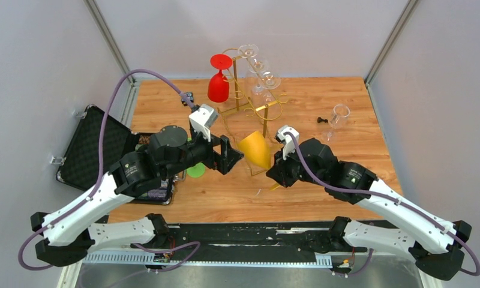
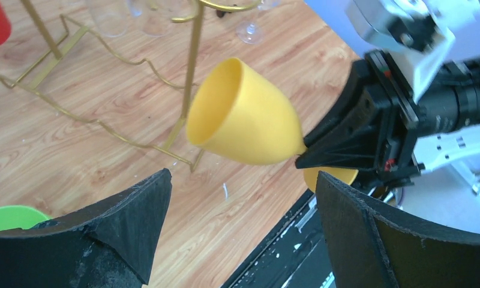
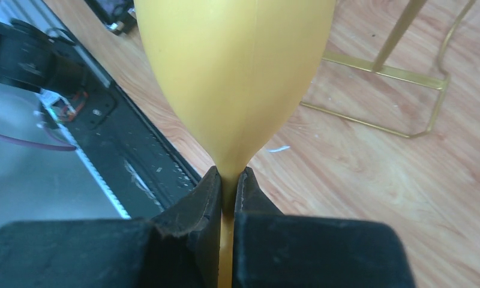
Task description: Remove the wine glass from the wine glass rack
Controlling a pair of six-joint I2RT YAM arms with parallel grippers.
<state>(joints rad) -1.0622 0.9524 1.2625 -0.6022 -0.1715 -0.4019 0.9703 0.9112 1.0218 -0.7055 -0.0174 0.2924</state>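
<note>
**Yellow wine glass held by its stem, off the rack**

The right gripper (image 3: 227, 180) is closed on the thin stem of the yellow wine glass (image 1: 254, 149), just under the smooth bowl. The glass hangs on no arm of the gold wire rack (image 2: 192, 66). It is tilted above the wooden table (image 1: 321, 180), with its mouth turned toward the rack's base. Whether the rim touches the post, I cannot tell. The left gripper (image 1: 230, 155) stands wide open just beside the bowl and holds nothing. Open wood lies in front of the glass. On the rack hang a red glass (image 1: 218, 87) and several clear glasses (image 1: 258, 66). At the left table edge, an open black case (image 1: 87, 150) shows ridged foam lining.
</note>
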